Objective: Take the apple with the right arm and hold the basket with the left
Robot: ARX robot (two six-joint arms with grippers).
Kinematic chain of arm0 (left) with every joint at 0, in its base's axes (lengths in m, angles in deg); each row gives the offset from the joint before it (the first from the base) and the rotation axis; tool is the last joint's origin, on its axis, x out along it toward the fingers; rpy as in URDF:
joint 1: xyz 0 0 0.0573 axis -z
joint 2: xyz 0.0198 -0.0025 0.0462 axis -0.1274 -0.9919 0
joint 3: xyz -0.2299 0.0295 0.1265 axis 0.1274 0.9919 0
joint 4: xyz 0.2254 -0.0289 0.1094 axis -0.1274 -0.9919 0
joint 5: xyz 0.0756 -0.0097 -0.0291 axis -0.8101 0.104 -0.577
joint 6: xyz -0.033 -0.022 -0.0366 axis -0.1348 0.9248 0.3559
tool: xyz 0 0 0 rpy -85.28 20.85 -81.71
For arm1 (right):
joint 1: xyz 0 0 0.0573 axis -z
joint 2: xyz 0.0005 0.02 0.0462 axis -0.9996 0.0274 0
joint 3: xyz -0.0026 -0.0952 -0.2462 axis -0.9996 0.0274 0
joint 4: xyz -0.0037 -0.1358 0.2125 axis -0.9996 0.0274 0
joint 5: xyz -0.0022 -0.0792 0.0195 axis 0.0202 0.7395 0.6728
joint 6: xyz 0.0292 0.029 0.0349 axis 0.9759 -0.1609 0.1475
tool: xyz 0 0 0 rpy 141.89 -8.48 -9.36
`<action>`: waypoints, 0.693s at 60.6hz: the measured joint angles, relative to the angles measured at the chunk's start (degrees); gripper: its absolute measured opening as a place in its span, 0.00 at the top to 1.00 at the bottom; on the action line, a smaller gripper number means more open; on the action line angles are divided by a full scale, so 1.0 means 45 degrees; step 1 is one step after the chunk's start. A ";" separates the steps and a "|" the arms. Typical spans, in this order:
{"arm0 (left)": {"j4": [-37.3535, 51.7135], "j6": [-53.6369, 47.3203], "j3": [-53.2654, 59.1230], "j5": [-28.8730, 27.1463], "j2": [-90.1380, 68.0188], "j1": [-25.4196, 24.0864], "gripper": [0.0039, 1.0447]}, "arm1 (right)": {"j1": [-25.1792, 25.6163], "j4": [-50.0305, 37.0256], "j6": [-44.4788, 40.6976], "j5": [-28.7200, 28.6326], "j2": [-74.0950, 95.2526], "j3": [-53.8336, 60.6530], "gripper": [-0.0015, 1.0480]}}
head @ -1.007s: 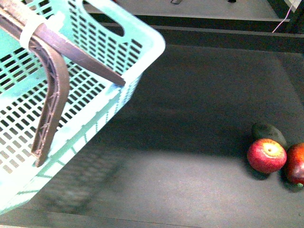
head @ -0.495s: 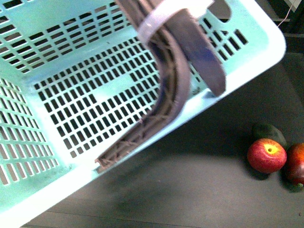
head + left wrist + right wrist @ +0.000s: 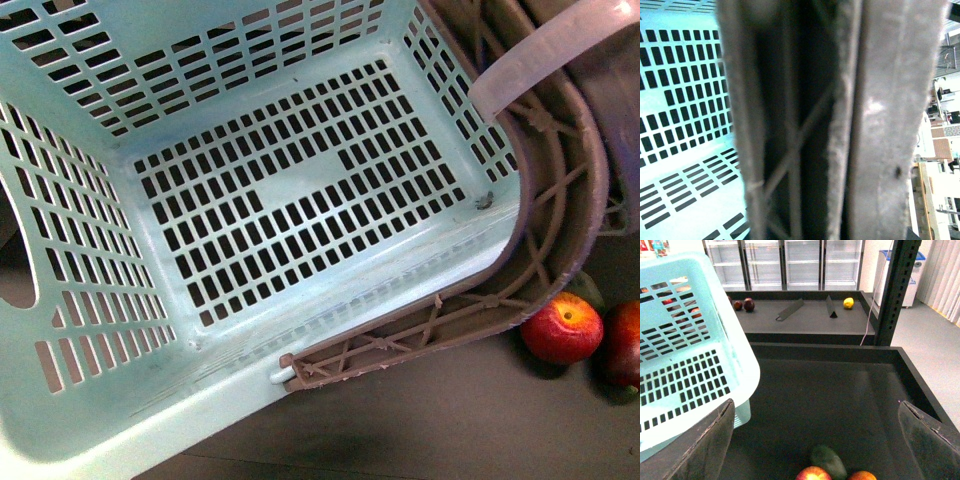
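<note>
The turquoise basket (image 3: 260,190) hangs tilted and fills most of the front view, its slotted floor facing the camera. Its brown lattice handle (image 3: 565,210) with a white tie (image 3: 545,55) curves down its right side, just above the apple (image 3: 561,327). In the left wrist view the handle (image 3: 840,120) fills the frame. My left gripper is shut on it, with its fingers hidden. My right gripper (image 3: 815,440) is open, fingers (image 3: 700,445) wide apart. It hovers above and in front of the apple (image 3: 813,474). The basket (image 3: 685,340) is off to one side of it.
A darker red apple (image 3: 625,345) touches the apple's right side. A dark green fruit (image 3: 827,460) lies just behind both. The black table has a raised rim (image 3: 920,385). A dark metal post (image 3: 895,290) and a back shelf with fruit, including a yellow one (image 3: 848,302), stand beyond.
The basket has swung right and towards the camera and now covers most of the table in the front view. Its handle now reaches just above the apple. The fruits have not moved.
</note>
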 joint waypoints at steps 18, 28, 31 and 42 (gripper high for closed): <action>0.0000 -0.0005 0.0000 -0.0131 -0.0019 0.0005 0.86 | 0.0000 0.0000 0.0000 0.0000 0.0000 0.0000 0.08; 0.0005 0.0024 -0.0010 -0.0121 -0.0039 0.0005 0.86 | -0.1326 0.5561 0.2492 0.4284 0.3706 -0.2220 0.08; 0.0005 -0.0015 -0.0019 -0.0136 -0.0039 0.0024 0.86 | -0.1472 0.6416 0.2866 0.4823 0.4498 -0.2370 0.08; 0.0005 -0.0024 -0.0024 -0.0175 -0.0068 0.0029 0.86 | -0.1316 0.4337 0.2773 0.4478 0.6907 -0.2098 0.08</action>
